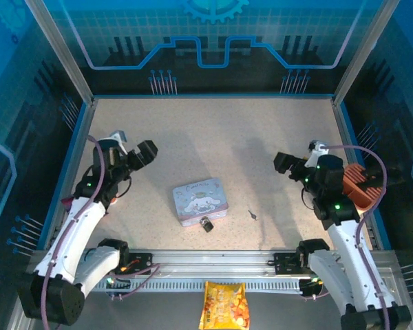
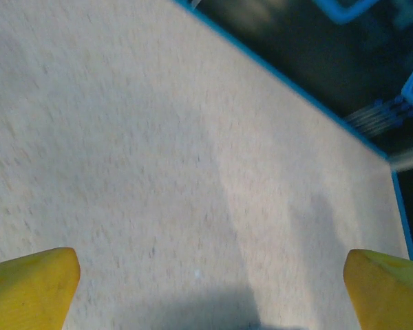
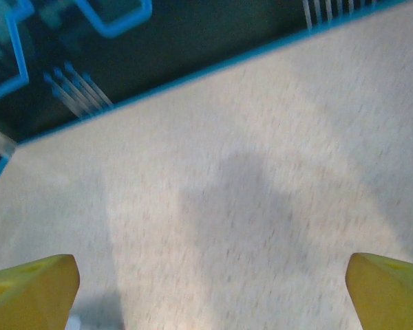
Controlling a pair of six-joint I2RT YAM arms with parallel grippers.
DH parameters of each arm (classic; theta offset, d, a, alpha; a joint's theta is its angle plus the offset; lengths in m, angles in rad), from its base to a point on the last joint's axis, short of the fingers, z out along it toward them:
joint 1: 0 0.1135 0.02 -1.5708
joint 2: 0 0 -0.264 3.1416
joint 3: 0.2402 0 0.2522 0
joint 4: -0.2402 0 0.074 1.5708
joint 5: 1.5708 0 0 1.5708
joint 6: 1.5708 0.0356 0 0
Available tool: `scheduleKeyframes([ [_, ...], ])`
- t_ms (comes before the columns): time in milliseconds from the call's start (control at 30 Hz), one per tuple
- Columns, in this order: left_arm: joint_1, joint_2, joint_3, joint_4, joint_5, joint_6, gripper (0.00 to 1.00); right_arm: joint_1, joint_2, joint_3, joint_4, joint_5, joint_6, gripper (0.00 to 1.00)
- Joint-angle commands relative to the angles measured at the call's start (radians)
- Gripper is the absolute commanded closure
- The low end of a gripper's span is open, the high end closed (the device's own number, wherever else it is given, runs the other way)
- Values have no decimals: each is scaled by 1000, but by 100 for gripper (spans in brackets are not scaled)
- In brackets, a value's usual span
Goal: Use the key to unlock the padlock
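Observation:
The tiny dark padlock with its silvery shackle lies at the near edge of the pale blue cartoon tin. The thin grey key rests on the table to the tin's right. My left gripper hovers at the left, well away from the tin, its yellow fingertips wide apart over bare table. My right gripper hangs at the right, above and behind the key, fingertips spread with nothing between them.
An orange object sits at the right edge beside the right arm. A yellow snack bag lies below the front rail. Blue rims and metal posts border the speckled table.

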Motion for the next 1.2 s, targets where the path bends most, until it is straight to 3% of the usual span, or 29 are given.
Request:
scheduleKeyframes([
  [0,-117,3,2,-130,19,-11,1,133,36,46,-213,4,58,2],
  [200,-353,-6,-22,-168,-81,-84,1,408,89,68,-339,203,170,4],
  [400,-505,-20,-54,-165,-158,-158,1,509,95,0,-380,204,277,10],
  [800,-656,12,-105,-114,-208,-259,1,657,199,-110,-341,209,405,31],
  [1167,-676,49,-100,-63,-226,-263,1,676,282,-188,-241,206,442,50],
])
